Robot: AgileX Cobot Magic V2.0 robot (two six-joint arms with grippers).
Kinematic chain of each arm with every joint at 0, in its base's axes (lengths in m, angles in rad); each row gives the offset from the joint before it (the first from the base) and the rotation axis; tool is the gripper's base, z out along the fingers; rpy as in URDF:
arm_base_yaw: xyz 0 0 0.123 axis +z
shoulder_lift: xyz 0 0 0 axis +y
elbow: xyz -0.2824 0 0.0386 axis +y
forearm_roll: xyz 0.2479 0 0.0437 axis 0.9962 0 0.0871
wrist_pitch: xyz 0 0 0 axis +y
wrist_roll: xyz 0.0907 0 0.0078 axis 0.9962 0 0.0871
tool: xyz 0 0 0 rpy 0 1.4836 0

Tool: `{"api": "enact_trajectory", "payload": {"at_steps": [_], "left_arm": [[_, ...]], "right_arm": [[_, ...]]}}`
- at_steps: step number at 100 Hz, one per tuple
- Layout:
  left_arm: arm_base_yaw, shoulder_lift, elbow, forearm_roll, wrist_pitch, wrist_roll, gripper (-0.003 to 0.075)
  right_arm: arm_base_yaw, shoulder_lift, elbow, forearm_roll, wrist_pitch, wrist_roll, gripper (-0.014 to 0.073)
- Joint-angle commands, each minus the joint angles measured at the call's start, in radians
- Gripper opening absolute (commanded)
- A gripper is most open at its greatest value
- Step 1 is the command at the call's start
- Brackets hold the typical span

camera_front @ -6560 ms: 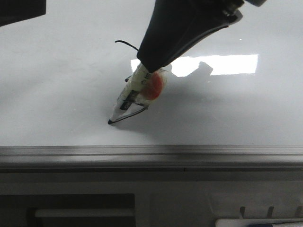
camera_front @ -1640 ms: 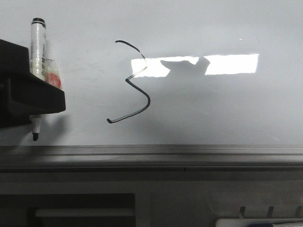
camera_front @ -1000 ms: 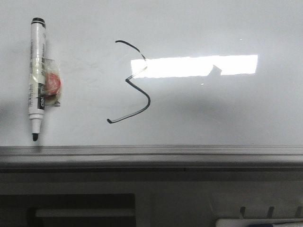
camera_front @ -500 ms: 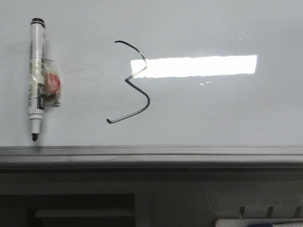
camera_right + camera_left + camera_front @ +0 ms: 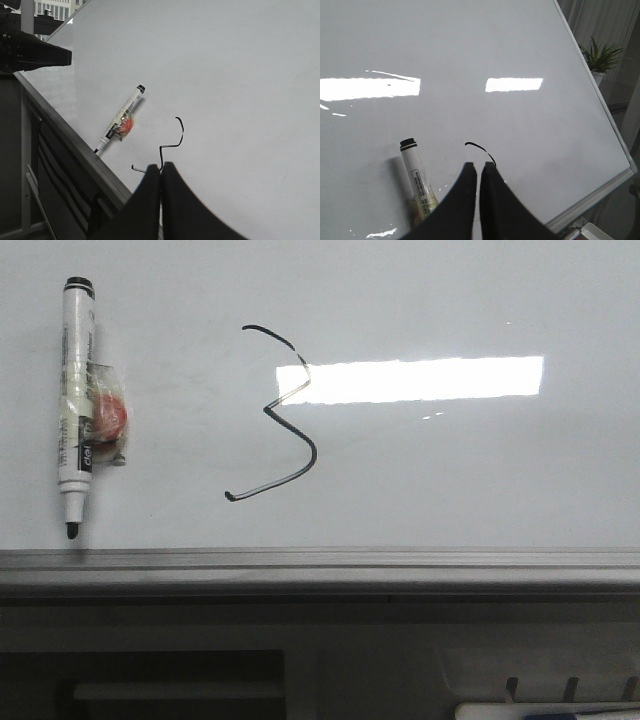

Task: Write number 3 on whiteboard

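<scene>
A black hand-drawn number 3 stands on the whiteboard, left of the bright light reflection. It also shows in the right wrist view, and its top stroke shows in the left wrist view. A white marker pen with a red spot on tape lies on the board at the far left, tip down; it also shows in both wrist views. My left gripper is shut and empty, above the board. My right gripper is shut and empty, above the board. Neither gripper shows in the front view.
A grey metal ledge runs along the board's near edge. Below it at the right lies a white tray. A potted plant stands beyond the board's edge. A dark arm part shows past the board's left end.
The gripper wrote the 3, carried the marker to the far left, laid it on the board and withdrew from the front view. Over the last half second nothing moves.
</scene>
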Motion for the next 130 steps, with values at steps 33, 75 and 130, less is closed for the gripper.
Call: {"api": "enact_trajectory", "payload": {"at_steps": [33, 75, 130], "left_arm": [[0.000, 0.004, -0.029, 0.013, -0.049, -0.001, -0.0020], [0.049, 0.004, -0.021, 0.102, -0.119, -0.006, -0.0021], [0.677, -0.125, -0.021, 0.655, 0.001, -0.388, -0.0020]], "right_arm": [[-0.006, 0.006, -0.023, -0.007, -0.076, -0.005, -0.0041], [-0.006, 0.006, -0.023, -0.007, -0.076, -0.005, -0.0041], [-0.006, 0.006, -0.023, -0.007, -0.076, -0.005, -0.0041]]}}
